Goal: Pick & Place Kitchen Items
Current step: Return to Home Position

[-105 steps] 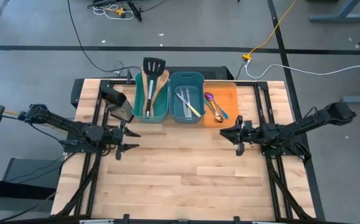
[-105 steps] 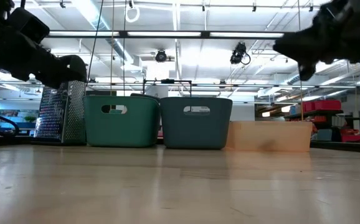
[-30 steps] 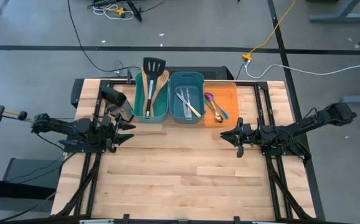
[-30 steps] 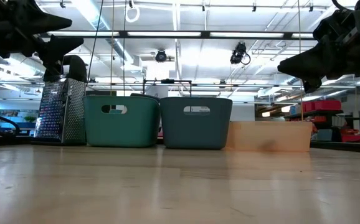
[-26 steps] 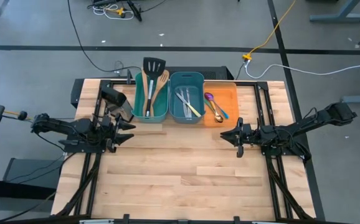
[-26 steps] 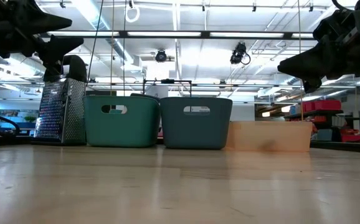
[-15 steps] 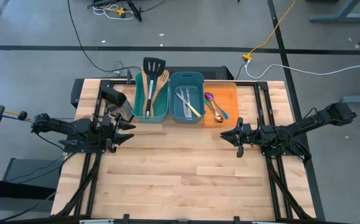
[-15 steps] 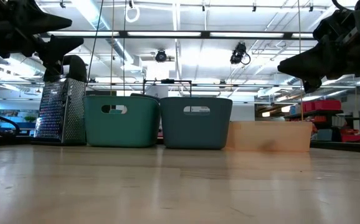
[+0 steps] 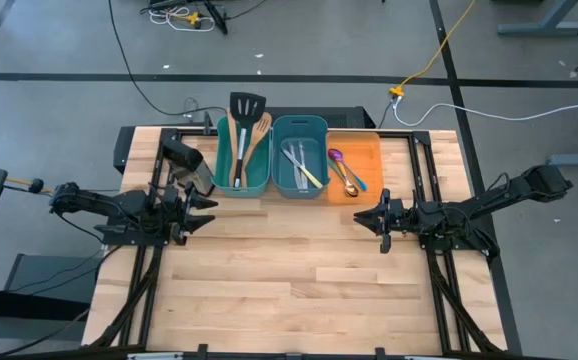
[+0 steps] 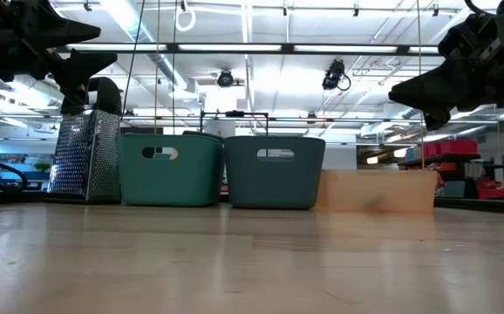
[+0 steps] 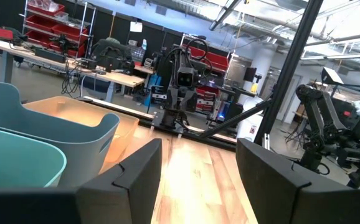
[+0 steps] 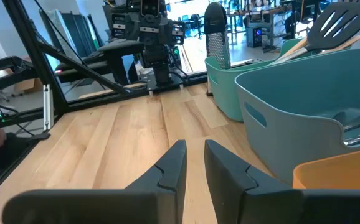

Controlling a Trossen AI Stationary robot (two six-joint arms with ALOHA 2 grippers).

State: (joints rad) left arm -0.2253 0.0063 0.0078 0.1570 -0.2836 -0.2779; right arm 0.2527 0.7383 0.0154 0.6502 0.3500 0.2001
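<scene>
Left claw (image 9: pixel 207 208) withdrawn edgeward; right claw (image 9: pixel 374 222) opposite

Am counting three bins: green bin (image 9: pixel 218 160), blue-grey bin (image 9: pixel 300 121), orange bin (image 9: pixel 368 160). Am counting one metal grater (image 9: pixel 197 172). One black turner (image 9: pixel 247 106) and one wooden spatula (image 9: pixel 261 125) are showing heads. Knives (image 9: pixel 299 163) and spoons (image 9: pixel 344 170) are overlapping; count unclear.

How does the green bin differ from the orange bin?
The green bin is tall-walled; the orange bin is clearly lower. The green bin holds spatulas that stick out past its rim; the orange bin holds spoons lying flat inside. The green bin ends the row on the left, the orange bin on the right. Both flank the blue-grey bin.
</scene>
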